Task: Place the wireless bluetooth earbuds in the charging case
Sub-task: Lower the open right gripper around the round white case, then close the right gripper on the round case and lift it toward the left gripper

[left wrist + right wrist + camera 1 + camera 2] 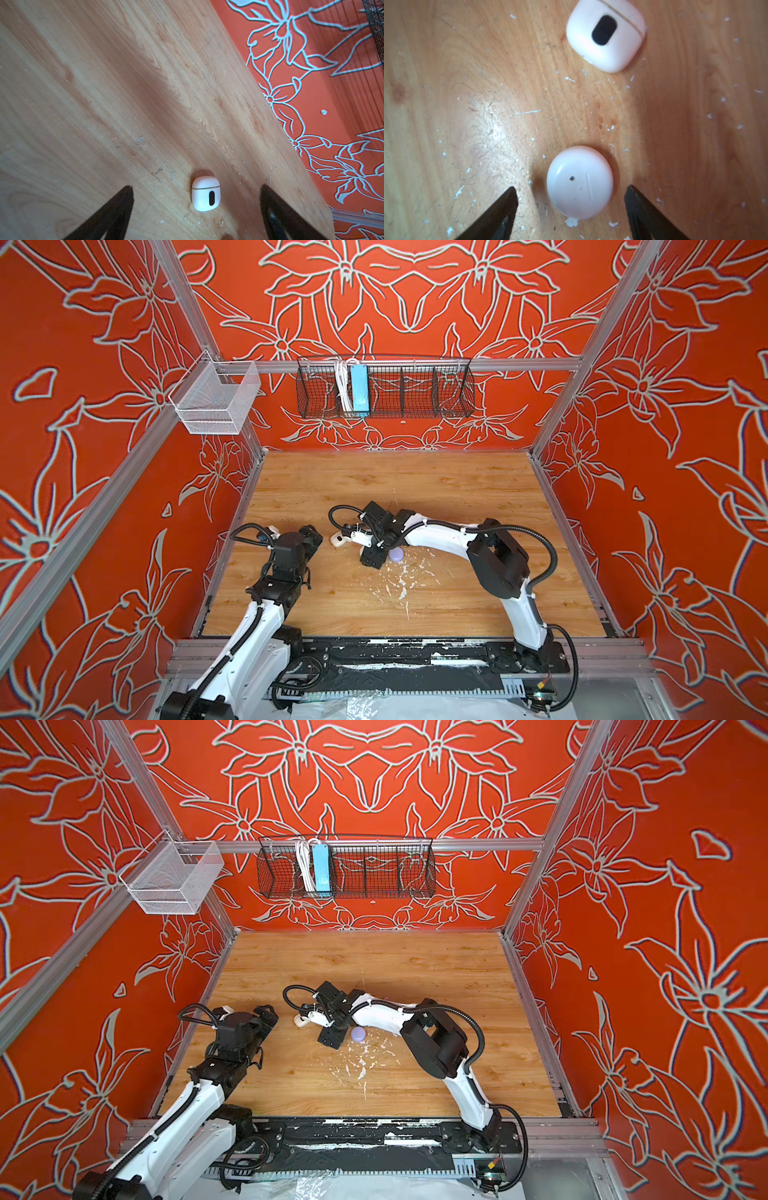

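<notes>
Three charging cases on the desk (457, 489), mid-frame in both top views: one squarish cream case (337, 540), one round lavender case (395, 554), one round white case under the right gripper. Two baskets higher up: one white basket (208, 406) upper left, one black basket (415, 393) centre, holding one blue power strip (359, 391).

Walls (415, 302): orange-red, pale grey flower outlines. Table (374, 489): light wood grain — white flecks (402, 593) at six o'clock of the round case (395, 554), lavender. Square case (205, 193): white, black oval, thin gold seam. Wire basket (401, 391) black; power strip (359, 391) sky blue.
</notes>
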Available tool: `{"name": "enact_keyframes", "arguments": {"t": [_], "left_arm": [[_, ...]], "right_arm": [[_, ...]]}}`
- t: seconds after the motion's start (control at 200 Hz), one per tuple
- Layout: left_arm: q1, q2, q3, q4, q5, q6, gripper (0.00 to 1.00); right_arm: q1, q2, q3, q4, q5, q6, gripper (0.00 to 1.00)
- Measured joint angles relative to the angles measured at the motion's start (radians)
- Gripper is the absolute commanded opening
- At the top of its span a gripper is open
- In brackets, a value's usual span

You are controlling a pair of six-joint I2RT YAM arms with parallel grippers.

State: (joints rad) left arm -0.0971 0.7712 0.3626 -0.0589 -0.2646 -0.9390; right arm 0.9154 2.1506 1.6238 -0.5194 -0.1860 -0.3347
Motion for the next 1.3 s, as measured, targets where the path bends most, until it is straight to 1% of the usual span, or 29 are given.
{"name": "enact_keyframes", "arguments": {"t": [0.175, 0.49, 0.671, 0.821, 1.051, 1.296], "left_arm": [[0.000, -0.003, 0.000, 0.000, 0.000, 0.000, 0.94], [0.000, -0.003, 0.000, 0.001, 0.006, 0.007, 0.94], [0.000, -0.011, 0.000, 0.000, 0.012, 0.010, 0.94], [0.000, -0.018, 0.000, 0.001, 0.014, 0.011, 0.94], [0.000, -0.018, 0.000, 0.001, 0.016, 0.011, 0.94], [0.000, -0.018, 0.000, 0.002, 0.016, 0.011, 0.94]], "right_arm": [[-0.007, 0.037, 0.037, -0.027, -0.024, -0.006, 0.69], [-0.020, 0.045, 0.046, -0.028, -0.070, -0.005, 0.64], [-0.020, 0.045, 0.046, -0.019, -0.091, -0.002, 0.62], [-0.020, 0.045, 0.040, -0.009, -0.092, 0.000, 0.57], [-0.020, 0.045, 0.006, 0.044, -0.093, 0.003, 0.57], [-0.020, 0.029, -0.039, 0.115, -0.093, 0.006, 0.56]]}}
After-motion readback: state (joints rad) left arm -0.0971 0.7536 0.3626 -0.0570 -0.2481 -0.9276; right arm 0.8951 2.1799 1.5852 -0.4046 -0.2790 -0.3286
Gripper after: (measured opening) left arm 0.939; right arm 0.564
